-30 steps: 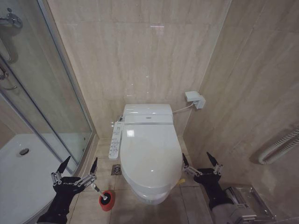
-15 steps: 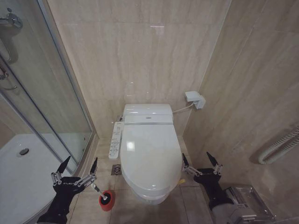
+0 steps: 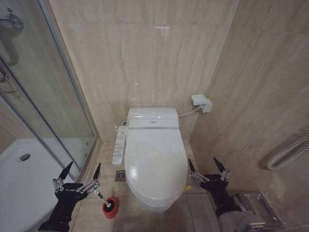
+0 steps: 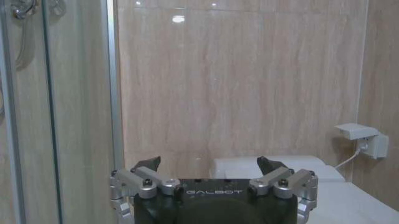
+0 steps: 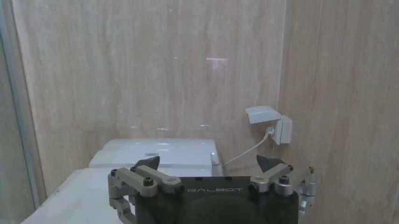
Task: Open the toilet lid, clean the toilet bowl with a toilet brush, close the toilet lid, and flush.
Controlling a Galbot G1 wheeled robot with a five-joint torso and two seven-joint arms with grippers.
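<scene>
The toilet lid (image 3: 155, 162) is seen shut down flat over the toilet bowl (image 3: 155, 205), against the beige tiled wall (image 3: 145, 58), with the side control panel (image 3: 119, 145) at its left edge and the wall socket (image 3: 202, 103) up to its right. The toilet brush (image 3: 109, 205) is seen standing head-down in the red holder (image 3: 110, 209) on the floor (image 3: 91, 212) at the bowl's front left, beside the glass shower door (image 3: 48, 96). The left gripper (image 3: 80, 174) is held low just left of the brush with fingers (image 4: 149, 163) spread and nothing grasped, and the right gripper (image 3: 206, 167) is held low just right of the bowl, fingers (image 5: 147, 163) likewise spread and empty.
</scene>
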